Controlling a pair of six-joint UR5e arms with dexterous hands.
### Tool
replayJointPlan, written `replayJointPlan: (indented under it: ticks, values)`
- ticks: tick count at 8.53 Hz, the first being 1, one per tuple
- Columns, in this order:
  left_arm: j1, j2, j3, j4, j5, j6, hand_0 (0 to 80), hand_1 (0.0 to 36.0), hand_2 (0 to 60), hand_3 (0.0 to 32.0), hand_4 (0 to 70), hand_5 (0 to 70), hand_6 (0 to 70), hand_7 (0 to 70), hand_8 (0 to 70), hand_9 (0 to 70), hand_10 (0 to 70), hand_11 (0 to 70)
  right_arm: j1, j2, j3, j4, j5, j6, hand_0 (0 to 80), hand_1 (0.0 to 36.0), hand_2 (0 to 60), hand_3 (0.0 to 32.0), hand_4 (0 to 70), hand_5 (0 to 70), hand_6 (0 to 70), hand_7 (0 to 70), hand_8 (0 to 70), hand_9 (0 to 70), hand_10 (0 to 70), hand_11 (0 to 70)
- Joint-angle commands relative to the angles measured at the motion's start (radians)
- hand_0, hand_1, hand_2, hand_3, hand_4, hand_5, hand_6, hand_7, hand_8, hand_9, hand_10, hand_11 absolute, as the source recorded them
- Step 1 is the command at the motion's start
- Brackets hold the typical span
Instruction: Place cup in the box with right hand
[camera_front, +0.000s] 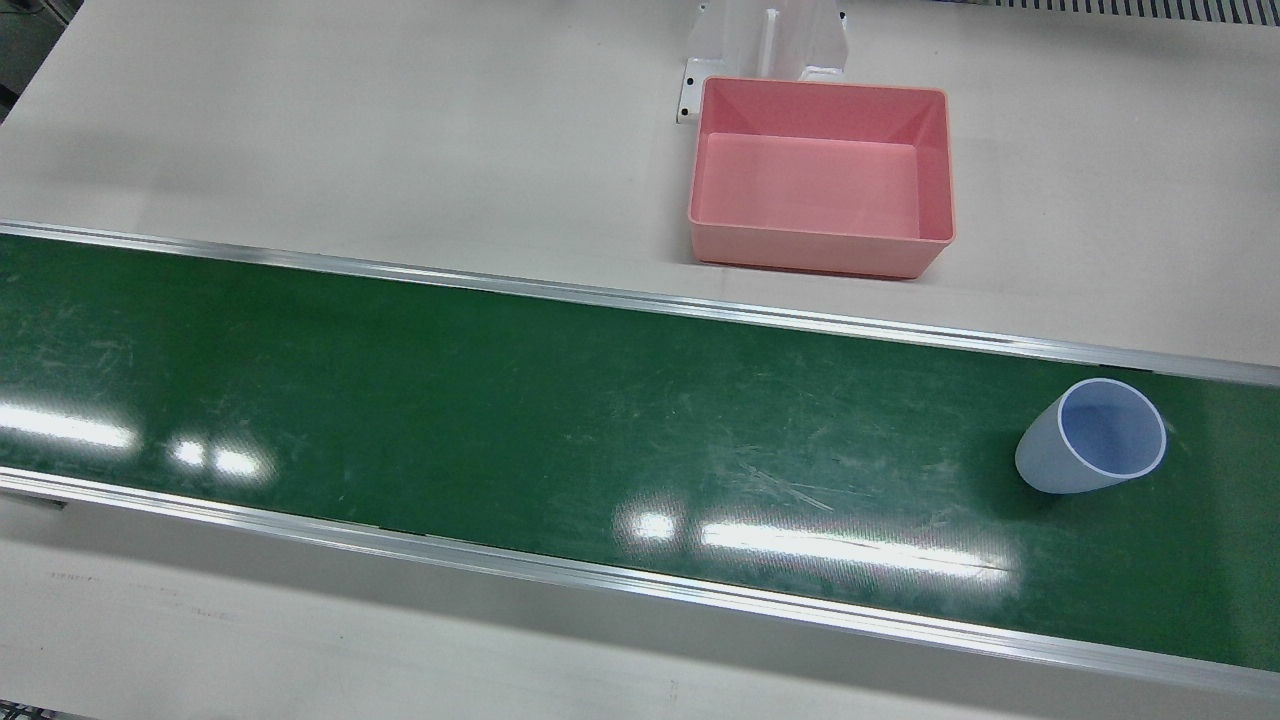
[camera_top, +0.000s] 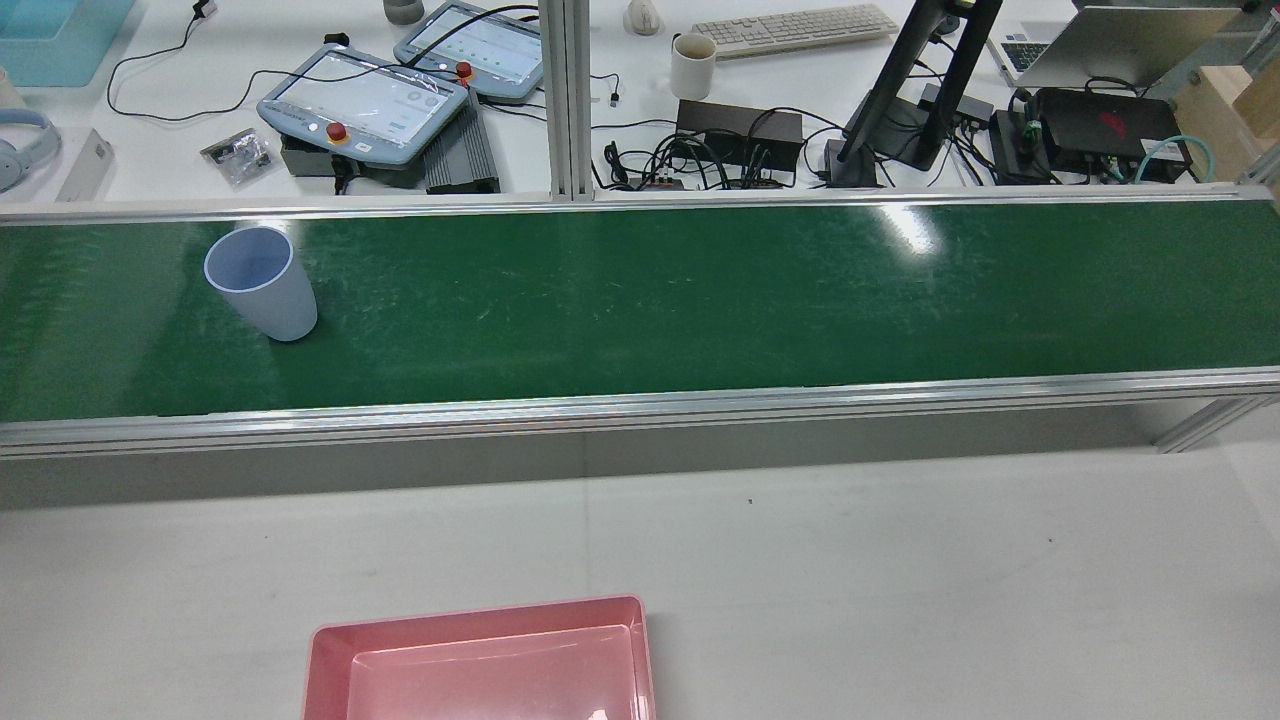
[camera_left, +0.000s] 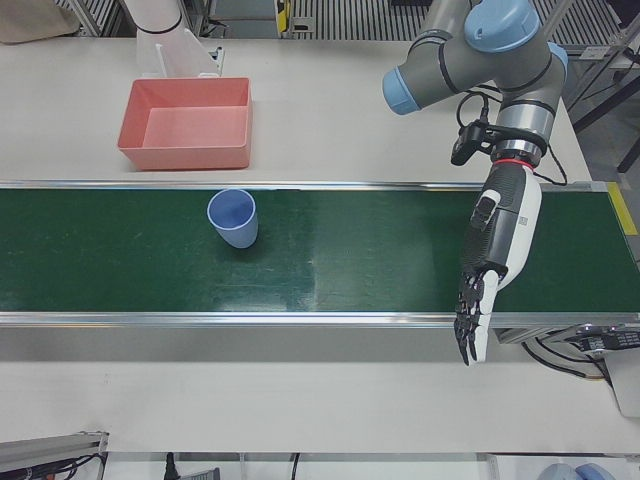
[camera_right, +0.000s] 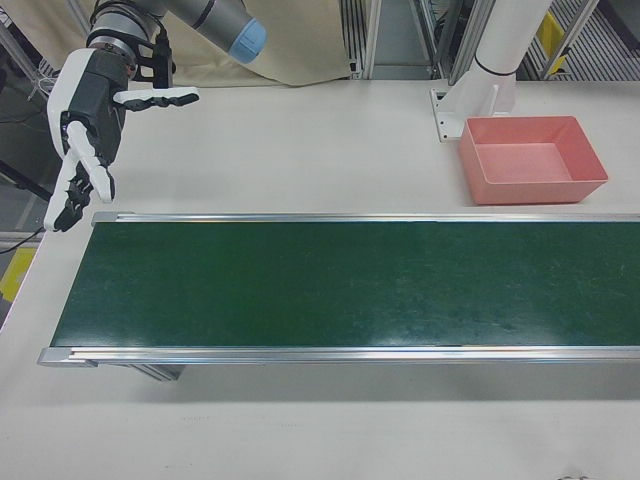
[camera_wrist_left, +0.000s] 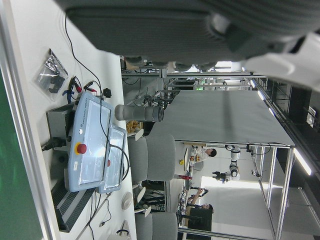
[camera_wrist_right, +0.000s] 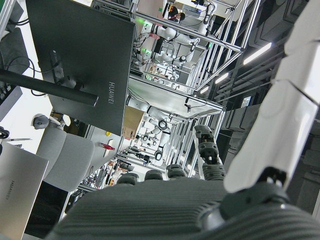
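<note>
A pale blue cup (camera_front: 1095, 437) stands upright on the green conveyor belt (camera_front: 500, 420), open end up; it also shows in the rear view (camera_top: 262, 282) and the left-front view (camera_left: 233, 217). The empty pink box (camera_front: 822, 177) sits on the white table beside the belt, also in the rear view (camera_top: 480, 665), left-front view (camera_left: 186, 124) and right-front view (camera_right: 533, 158). My right hand (camera_right: 88, 125) is open, fingers spread, raised past the belt's far end, far from the cup. My left hand (camera_left: 495, 260) is open, fingers pointing nearly level over the belt's other end.
Behind the belt in the rear view lie teach pendants (camera_top: 362, 103), a mug (camera_top: 692, 65), a keyboard (camera_top: 795, 28), a monitor stand (camera_top: 905, 100) and cables. A white arm pedestal (camera_front: 768, 40) stands just behind the box. Aluminium rails (camera_front: 640, 300) edge the belt.
</note>
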Motion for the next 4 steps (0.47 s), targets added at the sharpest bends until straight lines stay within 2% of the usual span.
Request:
replayJointPlan:
  ticks: [1,2,4]
  values:
    - [0.000,0.000,0.000,0.000,0.000,0.000,0.0,0.0,0.0,0.0,0.0,0.0,0.0,0.0,0.0,0.0,0.0,0.0,-0.001,-0.015,0.003,-0.008,0.001,-0.005,47.1,13.2,4.6,0.0,0.1,3.3,1.6,4.3,0.0,0.9,0.0,0.0]
    - [0.000,0.000,-0.006,0.002,0.000,0.000,0.0,0.0,0.0,0.0,0.0,0.0,0.0,0.0,0.0,0.0,0.0,0.0,-0.004,0.026,0.000,-0.009,0.003,-0.006,46.8,12.8,4.0,0.0,0.1,3.3,1.7,4.2,0.0,1.1,0.0,0.0]
    - [0.000,0.000,-0.008,0.002,0.000,0.000,0.0,0.0,0.0,0.0,0.0,0.0,0.0,0.0,0.0,0.0,0.0,0.0,-0.022,0.037,-0.017,0.001,0.013,-0.014,47.1,13.1,5.5,0.0,3.2,3.1,2.1,6.1,0.0,0.8,0.0,0.0]
